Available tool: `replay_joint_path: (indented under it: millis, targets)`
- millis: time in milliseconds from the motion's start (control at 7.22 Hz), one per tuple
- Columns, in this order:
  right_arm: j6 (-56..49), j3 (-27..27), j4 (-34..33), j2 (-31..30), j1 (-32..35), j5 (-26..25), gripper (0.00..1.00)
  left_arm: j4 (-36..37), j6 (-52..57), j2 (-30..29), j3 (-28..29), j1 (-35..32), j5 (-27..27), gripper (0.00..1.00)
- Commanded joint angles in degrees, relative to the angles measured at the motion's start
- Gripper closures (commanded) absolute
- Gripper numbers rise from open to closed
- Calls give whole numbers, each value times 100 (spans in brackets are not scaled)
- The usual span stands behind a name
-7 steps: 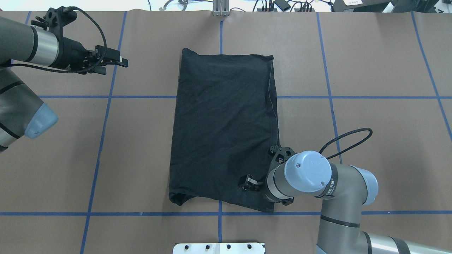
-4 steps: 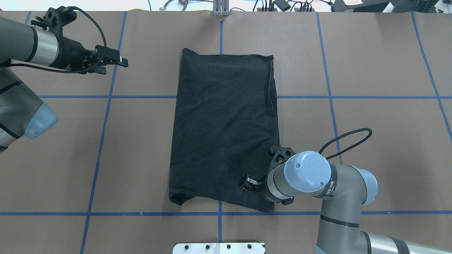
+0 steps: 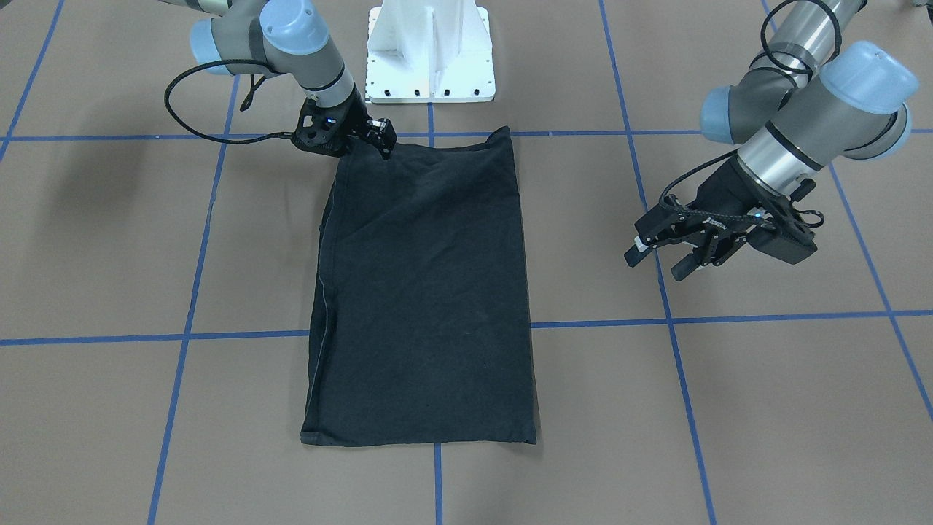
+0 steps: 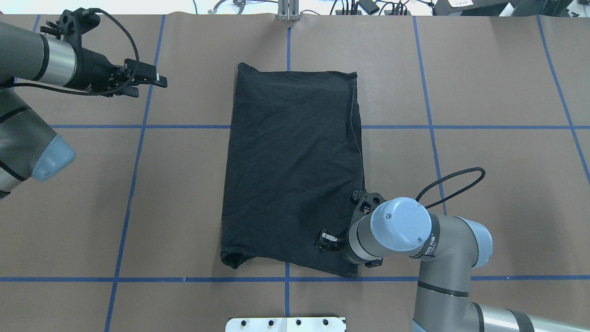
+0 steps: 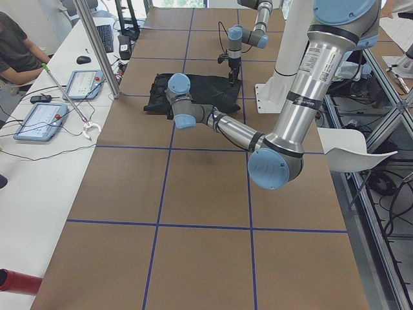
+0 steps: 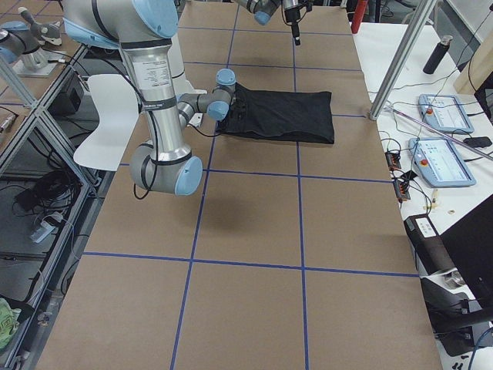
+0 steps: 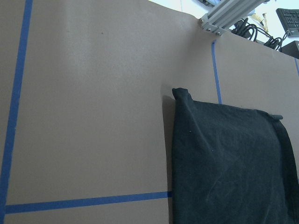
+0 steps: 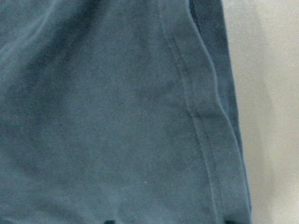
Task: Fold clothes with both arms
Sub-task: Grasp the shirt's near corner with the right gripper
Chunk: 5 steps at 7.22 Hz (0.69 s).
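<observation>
Right claw (image 4: 325, 240) mostly hidden under the right arm (image 4: 402, 225) — jaws perhaps pinching the T-shirt (image 4: 290, 161), too small to tell; its wrist view is blurred.

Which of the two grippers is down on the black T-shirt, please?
The right gripper, at the corner of the T-shirt near the white base; the left gripper hangs over bare table, off the cloth, fingers apart.

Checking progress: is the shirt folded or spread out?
Folded: the T-shirt lies as a narrow rectangle, with no sleeves or graphic showing.

Black T-shirt (image 4: 290, 170), folded flat, long rectangle
</observation>
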Motion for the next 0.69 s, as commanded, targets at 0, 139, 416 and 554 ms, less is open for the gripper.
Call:
replay_joint_path:
  millis: [0, 139, 416, 554]
  targets:
    - [-4, -4, -3, -12, 8, 32, 15, 0, 9, 3, 8, 0, -9, 0]
    - [-4, 22, -3, -4, 34, 67, 14, 0, 0, 3, 0, 0, -9, 0]
    - [-4, 14, -3, -21, 60, 76, 7, 0, 9, 3, 0, 0, 0, 0]
    - [-4, 40, -3, -39, 69, 76, 1, 0, 9, -6, 8, 0, 0, 0]
